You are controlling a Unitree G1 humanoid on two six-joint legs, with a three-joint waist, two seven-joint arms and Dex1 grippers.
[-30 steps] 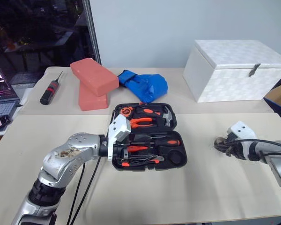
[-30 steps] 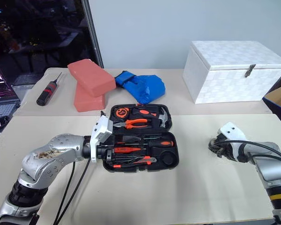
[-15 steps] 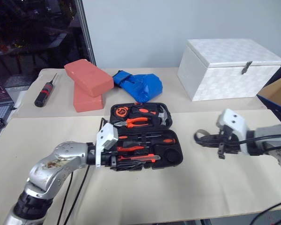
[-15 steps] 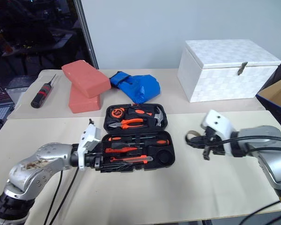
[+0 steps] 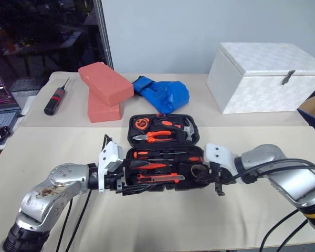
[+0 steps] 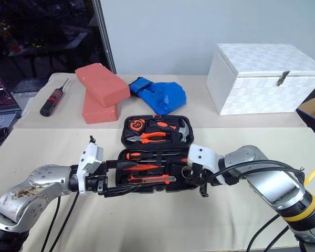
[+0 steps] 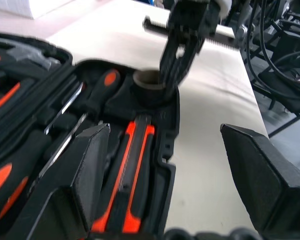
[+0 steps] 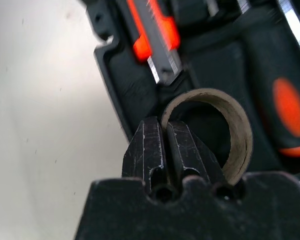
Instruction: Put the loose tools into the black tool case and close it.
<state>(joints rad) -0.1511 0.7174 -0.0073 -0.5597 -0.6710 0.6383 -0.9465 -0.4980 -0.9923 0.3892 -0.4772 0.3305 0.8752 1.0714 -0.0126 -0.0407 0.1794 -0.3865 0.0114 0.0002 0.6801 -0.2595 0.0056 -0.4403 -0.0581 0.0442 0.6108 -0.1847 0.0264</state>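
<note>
- Between your right gripper's (image 8: 164,150) pinched fingers sits the wall of a cardboard ring (image 8: 225,135); lower it squarely into the round pocket of the tool case (image 5: 165,169) directly beneath.
- Keep your left gripper's (image 7: 165,170) spread fingers beside the case, off the knife (image 7: 132,175).

A pale beige desk (image 5: 241,220) carries everything. Near its middle lies the flat black plastic tool case (image 5: 164,152), opened flat, with orange-and-black handled tools seated in its moulded recesses. Behind the case sits a crumpled blue fabric bag (image 5: 164,94), and just beside that two salmon-pink foam blocks (image 5: 104,92), one stacked askew on the other. A black screwdriver with red bands (image 5: 55,100) lies towards the far left edge. A large white box with a metal latch (image 5: 265,76) stands at the far right.
</note>
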